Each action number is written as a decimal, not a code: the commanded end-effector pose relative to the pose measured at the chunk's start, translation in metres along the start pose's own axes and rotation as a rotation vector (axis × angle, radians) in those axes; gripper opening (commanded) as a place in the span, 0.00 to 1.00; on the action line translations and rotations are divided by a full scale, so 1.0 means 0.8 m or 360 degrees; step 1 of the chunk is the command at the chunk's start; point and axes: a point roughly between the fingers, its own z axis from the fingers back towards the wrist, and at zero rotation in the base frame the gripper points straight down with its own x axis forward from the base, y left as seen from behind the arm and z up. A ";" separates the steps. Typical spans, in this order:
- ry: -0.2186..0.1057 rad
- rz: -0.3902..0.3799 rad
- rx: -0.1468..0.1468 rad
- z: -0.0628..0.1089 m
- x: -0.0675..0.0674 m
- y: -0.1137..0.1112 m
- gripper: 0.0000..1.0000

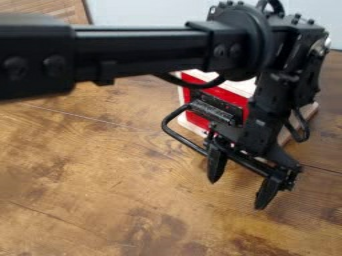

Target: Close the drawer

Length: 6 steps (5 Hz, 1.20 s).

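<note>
Drawer sits just behind the jaws, spread wide and gripping nothing

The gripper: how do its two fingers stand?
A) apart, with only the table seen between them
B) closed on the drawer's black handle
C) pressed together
A: the fingers of the gripper stand apart, and only the wooden table shows between them.

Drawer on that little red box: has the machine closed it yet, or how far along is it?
Nothing looks finished. The red and white drawer box is mostly hidden behind the arm, so I cannot tell whether it is shut. In hand: the open gripper hangs empty over the wooden table, near the black wire handle. Left: pushing the drawer in.
</note>
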 end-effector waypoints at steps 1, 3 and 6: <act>-0.0184 0.0038 -0.0026 0.049 0.010 0.036 1.00; -0.0207 0.0070 -0.0015 0.039 0.008 0.054 1.00; -0.0226 0.0155 -0.0017 0.045 -0.013 0.047 1.00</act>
